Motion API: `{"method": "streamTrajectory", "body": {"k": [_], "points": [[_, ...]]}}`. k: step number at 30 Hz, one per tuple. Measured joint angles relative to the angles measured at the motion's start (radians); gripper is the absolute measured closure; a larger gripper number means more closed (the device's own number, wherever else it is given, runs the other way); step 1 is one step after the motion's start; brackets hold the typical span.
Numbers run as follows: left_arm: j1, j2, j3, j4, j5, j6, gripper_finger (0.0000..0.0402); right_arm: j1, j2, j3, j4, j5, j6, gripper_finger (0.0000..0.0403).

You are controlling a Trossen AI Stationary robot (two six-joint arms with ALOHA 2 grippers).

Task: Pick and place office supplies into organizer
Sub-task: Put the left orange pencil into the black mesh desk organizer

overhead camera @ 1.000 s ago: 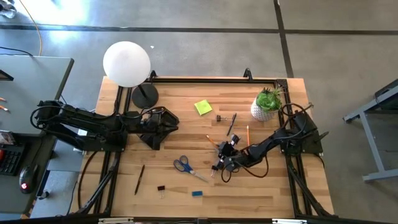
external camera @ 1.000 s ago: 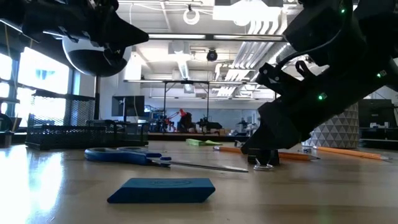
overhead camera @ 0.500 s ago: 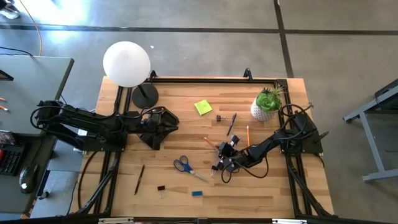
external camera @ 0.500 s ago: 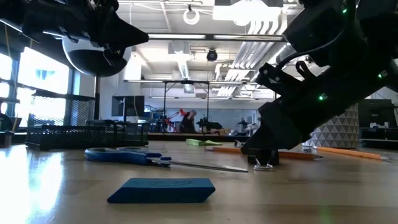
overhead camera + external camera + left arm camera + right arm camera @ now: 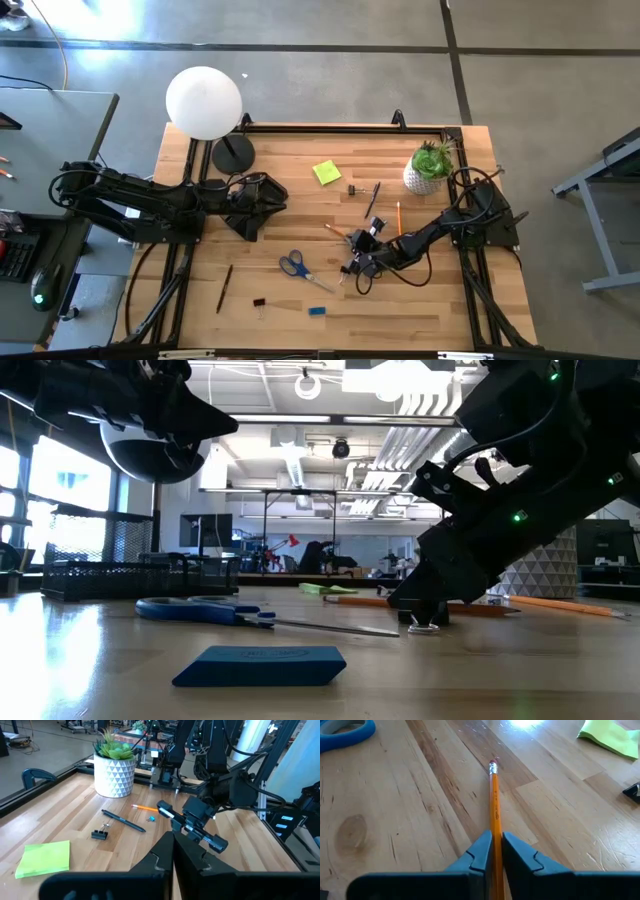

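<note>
Right tool grips an orange wooden pencil between its two dark fingers, low over the pale wood-plank counter near its middle. Only the right wrist view shows the pinch plainly, with the pencil's eraser end pointing away from the wrist; from overhead, the tool is a dark cluster with a short orange tip beside it. Left tool, fingers pressed shut, hangs over the counter's left half, as its own wrist view shows. That view also takes in a yellow sticky-note pad, a black binder clip, a dark pen and a white faceted pot with a green plant. Blue-handled scissors and a small blue eraser lie nearer the front edge. At counter height, the black mesh organizer tray sits far left, partly hidden from the overhead camera beneath the left arm.
</note>
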Motion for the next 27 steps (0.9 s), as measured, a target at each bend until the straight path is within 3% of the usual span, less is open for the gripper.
{"method": "streamTrajectory", "body": {"k": [7,14,20,27], "points": [[0.0,0.0,0.0,-0.003,0.0,0.0,0.0401,0.001,0.001,-0.002,0.027,-0.002,-0.045,0.0395],[0.0,0.0,0.0,-0.003,0.0,0.0,0.0401,0.0,-0.039,-0.006,0.026,0.001,-0.099,0.0381],[0.0,0.0,0.0,-0.003,0.01,0.001,0.0401,0.001,-0.153,-0.005,0.001,0.046,-0.195,0.0397],[0.0,0.0,-0.001,0.017,0.08,0.055,0.0401,0.001,-0.344,-0.004,-0.04,0.155,-0.324,0.0385]]}}
